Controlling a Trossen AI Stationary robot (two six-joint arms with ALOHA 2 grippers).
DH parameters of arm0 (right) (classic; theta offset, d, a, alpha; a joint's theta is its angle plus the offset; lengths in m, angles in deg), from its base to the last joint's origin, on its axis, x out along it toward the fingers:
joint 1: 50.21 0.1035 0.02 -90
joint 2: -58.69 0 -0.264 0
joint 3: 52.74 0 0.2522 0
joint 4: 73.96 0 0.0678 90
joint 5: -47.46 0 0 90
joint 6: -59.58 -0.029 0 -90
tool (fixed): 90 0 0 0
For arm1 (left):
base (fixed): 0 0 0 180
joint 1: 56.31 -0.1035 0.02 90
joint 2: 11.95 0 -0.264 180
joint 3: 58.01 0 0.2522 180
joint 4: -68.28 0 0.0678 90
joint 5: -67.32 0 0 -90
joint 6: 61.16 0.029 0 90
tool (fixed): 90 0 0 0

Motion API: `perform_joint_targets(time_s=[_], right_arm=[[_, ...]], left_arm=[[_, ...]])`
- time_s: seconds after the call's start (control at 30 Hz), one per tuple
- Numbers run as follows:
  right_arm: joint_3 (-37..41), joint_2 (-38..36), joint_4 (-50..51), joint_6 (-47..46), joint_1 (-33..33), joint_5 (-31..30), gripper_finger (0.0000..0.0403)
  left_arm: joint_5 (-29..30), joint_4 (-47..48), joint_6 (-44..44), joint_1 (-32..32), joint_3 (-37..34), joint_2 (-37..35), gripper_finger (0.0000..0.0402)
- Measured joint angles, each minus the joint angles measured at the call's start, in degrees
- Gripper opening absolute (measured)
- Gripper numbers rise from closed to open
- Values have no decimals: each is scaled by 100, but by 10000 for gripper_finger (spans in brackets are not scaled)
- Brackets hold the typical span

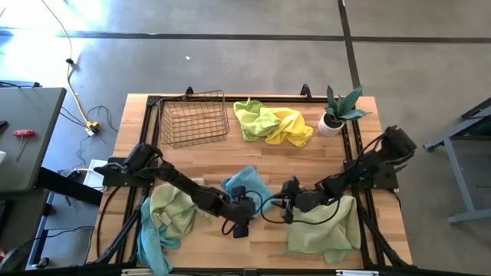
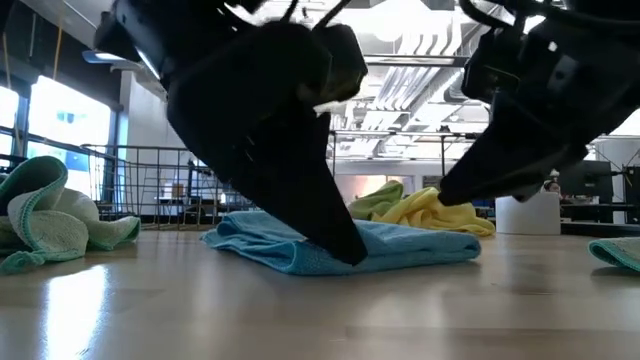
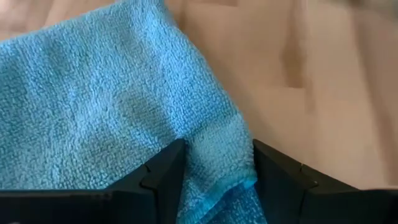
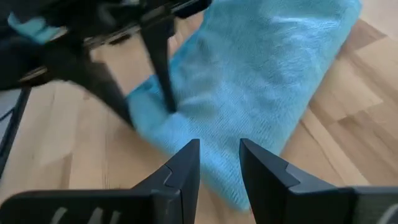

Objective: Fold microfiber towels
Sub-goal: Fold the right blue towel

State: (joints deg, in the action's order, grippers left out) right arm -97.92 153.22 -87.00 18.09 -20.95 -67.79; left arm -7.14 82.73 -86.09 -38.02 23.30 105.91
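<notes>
Blue towel point(image 1: 247, 186) lying folded mid-table, long axis diagonal; bare wood borders its near edge. Left gripper point(image 3: 214, 180) straddles one corner, fingers parted; right gripper point(image 4: 219, 165) hovers spread above.

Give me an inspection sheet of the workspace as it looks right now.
Surface: wooden table, black frame rails.
Job's things: blue towel folded at centre; green and yellow towels heaped at the back; pale green towel under the right arm; green and blue towels under the left arm.
Clutter: wire basket; potted plant.
Grippers: left gripper open, astride the blue towel's corner; right gripper open over its edge.
Cables: yellow cable on the floor.
Surroundings: grey floor, side table.
</notes>
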Motion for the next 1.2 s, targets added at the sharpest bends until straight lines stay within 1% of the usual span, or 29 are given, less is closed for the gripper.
perform_joint_targets(time_s=[0.13,0.27,0.37,0.47,0.57,0.67,0.73,0.83,1.2], right_arm=[[0,296,-532,-274,-1,-158,106],[0,522,-852,-641,-1,-90,106],[0,672,-863,-829,1,79,106],[0,801,-816,-998,1,331,106],[0,856,-757,-1010,1,381,106],[-2,856,-688,-971,-35,382,106],[-5,856,-643,-777,-66,381,106],[-13,854,-546,-245,-144,378,106],[-11,854,-471,1491,-603,381,106]], left_arm=[[146,-478,75,23,0,15,164],[224,-543,84,-49,-7,148,163],[257,-818,-29,-114,0,302,163],[188,-1376,-40,-172,4,478,163],[149,-1827,-37,-231,4,603,163],[134,-1978,-7,-307,2,615,163],[135,-1986,-41,-359,2,615,163],[87,-1990,-84,-415,2,613,163],[-414,-1930,753,-609,1,505,163]])
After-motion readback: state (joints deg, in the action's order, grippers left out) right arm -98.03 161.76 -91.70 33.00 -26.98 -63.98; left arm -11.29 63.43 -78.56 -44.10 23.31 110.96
